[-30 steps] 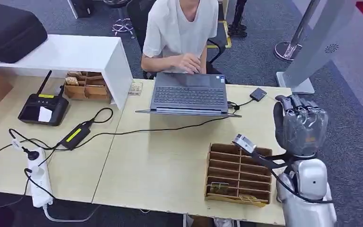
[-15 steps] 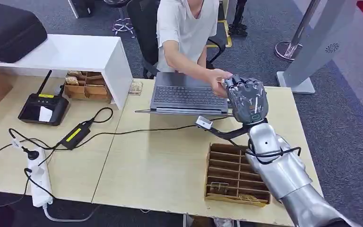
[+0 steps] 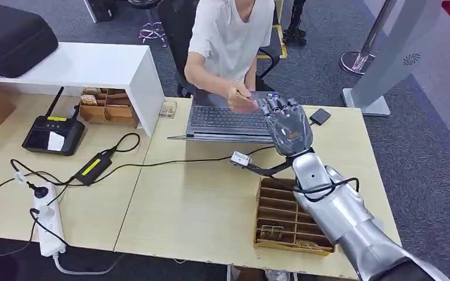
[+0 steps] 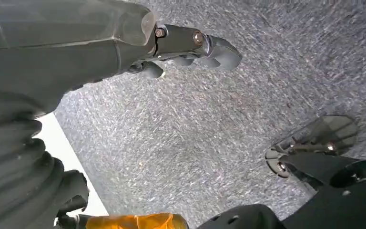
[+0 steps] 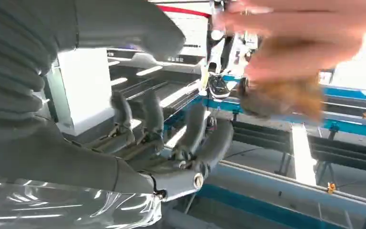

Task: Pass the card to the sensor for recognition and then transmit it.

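Right hand (image 3: 286,122) empty beside one person's hand (image 3: 240,97), one laptop (image 3: 234,119).

- The card sits in the person's hand (image 3: 240,96) just beside the right hand's fingertips.
- In the right wrist view, that person's hand (image 5: 295,43) beyond the fingers is blurred.
- The right hand covers the laptop's (image 3: 228,120) near corner.
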Controlling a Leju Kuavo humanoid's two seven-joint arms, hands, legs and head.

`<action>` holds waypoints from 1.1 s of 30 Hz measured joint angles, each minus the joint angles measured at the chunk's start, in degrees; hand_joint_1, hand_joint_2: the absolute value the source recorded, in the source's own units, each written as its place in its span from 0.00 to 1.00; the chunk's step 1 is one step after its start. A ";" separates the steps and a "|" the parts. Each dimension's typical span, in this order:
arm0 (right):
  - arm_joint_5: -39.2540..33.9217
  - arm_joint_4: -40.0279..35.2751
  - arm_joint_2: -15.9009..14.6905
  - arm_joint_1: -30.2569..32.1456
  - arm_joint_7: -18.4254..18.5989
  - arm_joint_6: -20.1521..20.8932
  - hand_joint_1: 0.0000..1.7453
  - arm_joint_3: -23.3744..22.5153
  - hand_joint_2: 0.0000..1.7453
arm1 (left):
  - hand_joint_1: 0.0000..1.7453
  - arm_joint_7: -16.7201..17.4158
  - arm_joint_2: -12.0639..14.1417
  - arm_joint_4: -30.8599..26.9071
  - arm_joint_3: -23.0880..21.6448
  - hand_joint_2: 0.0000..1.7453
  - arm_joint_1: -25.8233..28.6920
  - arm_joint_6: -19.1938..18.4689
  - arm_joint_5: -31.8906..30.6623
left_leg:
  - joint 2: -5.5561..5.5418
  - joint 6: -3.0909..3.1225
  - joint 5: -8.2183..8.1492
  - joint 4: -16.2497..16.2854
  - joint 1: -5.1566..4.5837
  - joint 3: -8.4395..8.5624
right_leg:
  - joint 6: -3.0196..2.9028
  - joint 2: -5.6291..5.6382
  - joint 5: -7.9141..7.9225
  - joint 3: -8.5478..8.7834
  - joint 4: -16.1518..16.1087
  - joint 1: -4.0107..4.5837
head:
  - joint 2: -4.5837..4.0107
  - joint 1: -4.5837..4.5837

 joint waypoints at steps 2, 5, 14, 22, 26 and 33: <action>0.00 -0.07 0.00 0.05 -0.04 0.00 0.00 0.28 1.00 | 0.00 0.02 0.00 0.00 0.00 1.00 0.01 0.15 0.00 | 0.01 0.00 0.00 0.00 0.00 0.00 | 0.00 0.00 0.00 -0.01 0.00 0.00 | 0.00 0.00; -0.06 -0.55 -0.02 0.25 -0.87 0.00 0.00 0.41 1.00 | 0.00 0.11 0.00 0.00 0.00 1.00 0.01 0.17 0.00 | 0.01 0.00 0.00 0.00 0.00 0.00 | 0.00 0.00 0.00 -0.02 0.00 0.00 | 0.00 0.00; -0.09 -8.79 -0.33 5.54 -6.01 -0.04 0.00 -2.93 0.00 | 0.00 0.70 0.00 0.00 0.02 1.00 0.18 0.02 0.35 | 0.01 0.00 0.00 0.00 0.00 0.00 | 0.00 0.00 0.00 -0.03 0.00 0.00 | 0.00 -0.02; -1.43 -23.62 -1.64 15.23 -8.68 -0.07 0.00 -9.30 0.00 | 0.00 1.14 0.00 0.00 0.70 1.00 0.67 0.41 1.40 | 0.00 0.01 -0.01 0.00 0.00 -0.07 | 0.01 -0.02 -0.01 -0.08 -0.03 0.00 | 0.00 0.00; -6.84 -33.69 -1.25 22.32 -13.89 -0.07 0.00 -16.12 0.00 | 0.00 1.27 0.00 0.00 1.62 1.00 0.86 0.48 1.99 | -0.04 0.01 -0.02 0.00 0.00 -0.13 | 0.01 -0.04 -0.01 -0.10 -0.03 0.00 | 0.00 -0.02; -16.51 -41.14 0.17 31.61 -21.73 -0.04 0.00 -24.57 1.00 | 0.00 1.70 0.00 0.00 3.72 1.00 1.01 0.59 2.45 | -0.04 0.01 -0.02 0.00 0.00 -0.12 | 0.01 -0.07 -0.02 -0.11 -0.04 0.00 | 0.00 0.00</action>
